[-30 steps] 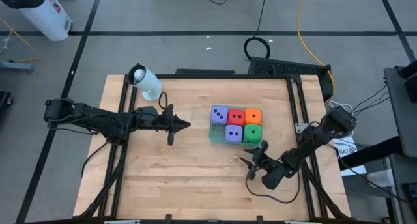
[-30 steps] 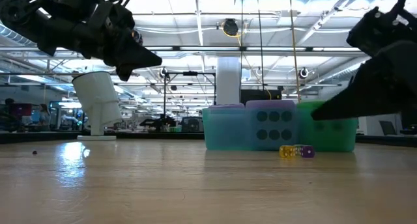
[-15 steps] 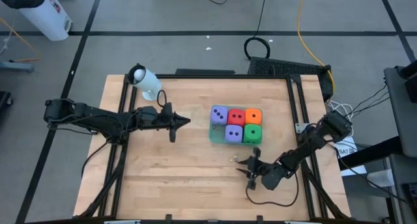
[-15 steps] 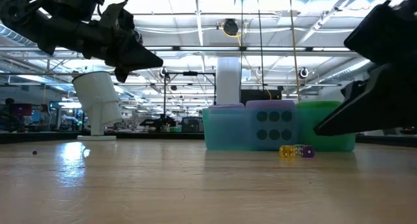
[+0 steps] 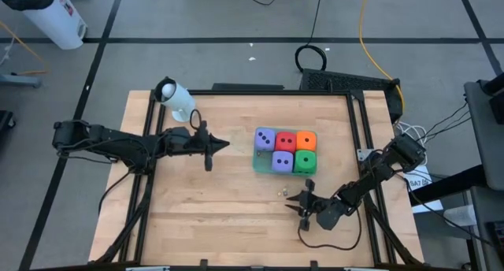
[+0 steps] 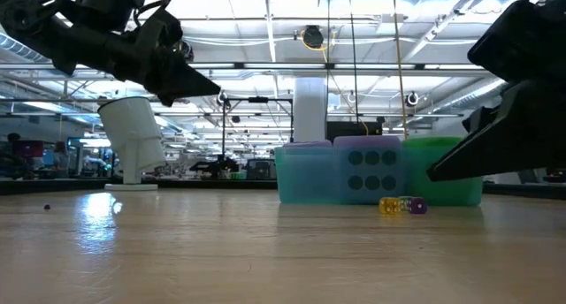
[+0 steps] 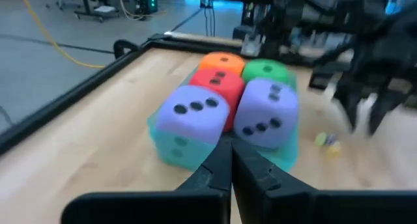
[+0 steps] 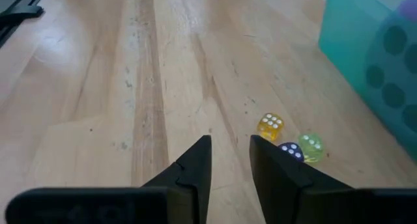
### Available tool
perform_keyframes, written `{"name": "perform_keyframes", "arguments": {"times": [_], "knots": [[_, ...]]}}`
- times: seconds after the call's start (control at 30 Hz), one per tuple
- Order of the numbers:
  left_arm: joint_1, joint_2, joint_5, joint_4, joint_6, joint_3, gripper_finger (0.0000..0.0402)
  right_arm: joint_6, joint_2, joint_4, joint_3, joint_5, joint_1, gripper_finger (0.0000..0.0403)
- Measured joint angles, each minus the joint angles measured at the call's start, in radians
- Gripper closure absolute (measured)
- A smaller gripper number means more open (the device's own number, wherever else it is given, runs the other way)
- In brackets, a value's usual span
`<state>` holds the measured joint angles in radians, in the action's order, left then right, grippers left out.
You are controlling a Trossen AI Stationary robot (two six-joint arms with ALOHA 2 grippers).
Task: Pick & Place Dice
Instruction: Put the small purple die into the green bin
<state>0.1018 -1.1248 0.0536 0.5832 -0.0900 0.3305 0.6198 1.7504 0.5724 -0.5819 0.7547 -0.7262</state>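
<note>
Five large foam dice sit packed in a teal tray (image 5: 255, 162) right of the table's middle: a purple die (image 5: 266, 137), a red die (image 5: 286, 141) and an orange die (image 5: 306, 139) in the far row, and a second purple die (image 5: 282, 161) and a green die (image 5: 304, 162) in the near row. My left gripper (image 5: 227, 146) hovers shut, left of the tray and above the table, pointing at it (image 7: 230, 160). My right gripper (image 5: 294, 198) is low over the table on the near side of the tray, slightly open (image 8: 230, 146), touching nothing.
Three tiny dice, yellow (image 8: 270, 125), purple (image 8: 290, 150) and green (image 8: 310, 144), lie on the wood just ahead of my right gripper, near the tray's near edge (image 5: 281, 191). A white cylinder (image 5: 175, 99) stands at the far left corner. Black rails frame the table.
My right gripper has moved toward the table's near edge and a little left, away from the tray and the tiny dice, and has settled low over the wood. The dice and the tray have stayed put.
</note>
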Motion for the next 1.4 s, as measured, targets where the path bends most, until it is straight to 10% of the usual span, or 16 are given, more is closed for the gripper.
{"name": "perform_keyframes", "arguments": {"times": [0.33,0.93,1.4], "knots": [[0.012,0.0,0.0,-0.028,0.053,0.0,0.0377,0.148,0.0,0.007,0.0,0.282,-0.03,0.0334],[0.012,0.0,-0.001,-0.029,0.059,0.0,0.0376,0.259,0.307,-0.06,-0.194,0.403,-0.026,0.0402],[0.012,-0.001,-0.001,0.028,0.056,0.0,0.0376,0.417,0.194,-0.701,-0.375,0.458,-0.064,0.0401]]}}
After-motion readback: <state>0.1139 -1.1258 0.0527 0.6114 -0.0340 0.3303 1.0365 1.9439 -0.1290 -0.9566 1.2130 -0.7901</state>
